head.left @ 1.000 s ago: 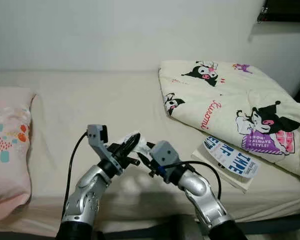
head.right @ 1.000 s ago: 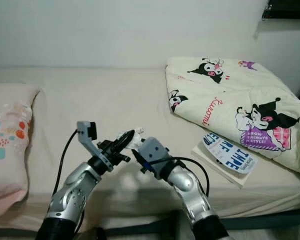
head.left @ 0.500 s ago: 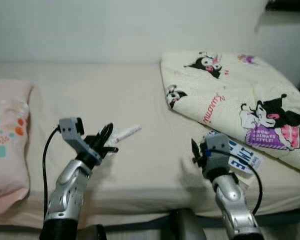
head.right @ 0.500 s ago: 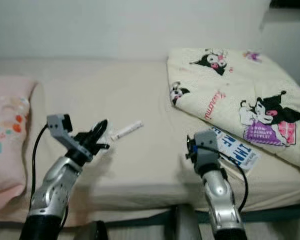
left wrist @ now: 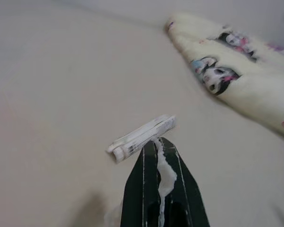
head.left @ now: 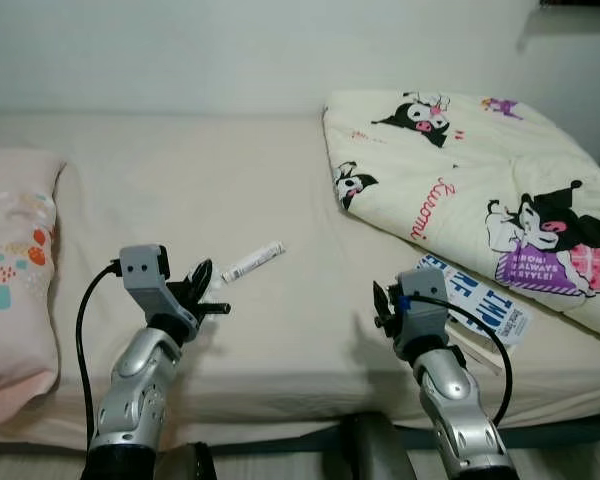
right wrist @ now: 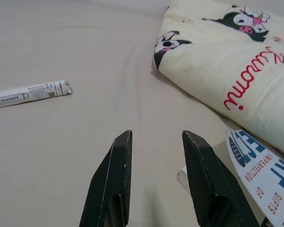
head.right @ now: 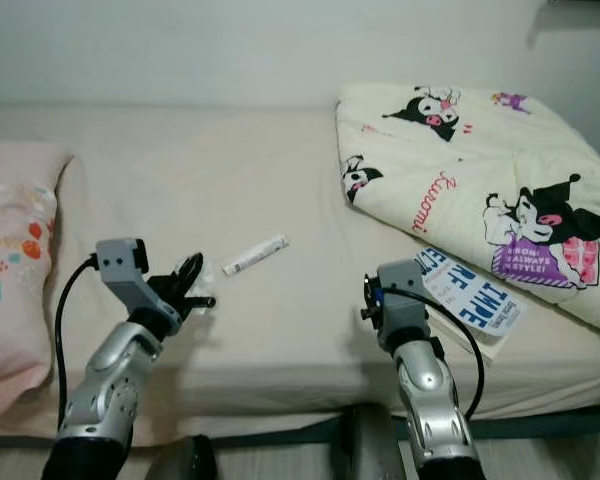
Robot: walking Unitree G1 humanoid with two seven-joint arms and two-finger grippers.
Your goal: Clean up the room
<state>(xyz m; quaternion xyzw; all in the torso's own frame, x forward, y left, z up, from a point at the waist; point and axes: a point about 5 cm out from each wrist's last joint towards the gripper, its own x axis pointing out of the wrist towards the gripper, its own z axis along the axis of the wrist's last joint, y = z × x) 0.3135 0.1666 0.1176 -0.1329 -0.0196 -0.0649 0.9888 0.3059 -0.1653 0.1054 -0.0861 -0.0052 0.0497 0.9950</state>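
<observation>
While a scrap of white wrapper (left wrist: 164, 171) is pinched in the closed left pincer (head.left: 202, 291) over the bed (head.left: 160, 190), the right pincer (right wrist: 156, 175) is held parted and empty. A tube (head.left: 253, 261) lies just beyond the left fingertips; disposal of the scrap seems due next.

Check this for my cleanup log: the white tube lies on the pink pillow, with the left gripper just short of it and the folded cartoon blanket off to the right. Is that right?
Not quite. In the left eye view, the white tube lies on the bare beige mattress, well apart from the pink pillow. The rest holds: the left gripper sits just short of it, and the folded cartoon blanket lies to the right.
</observation>
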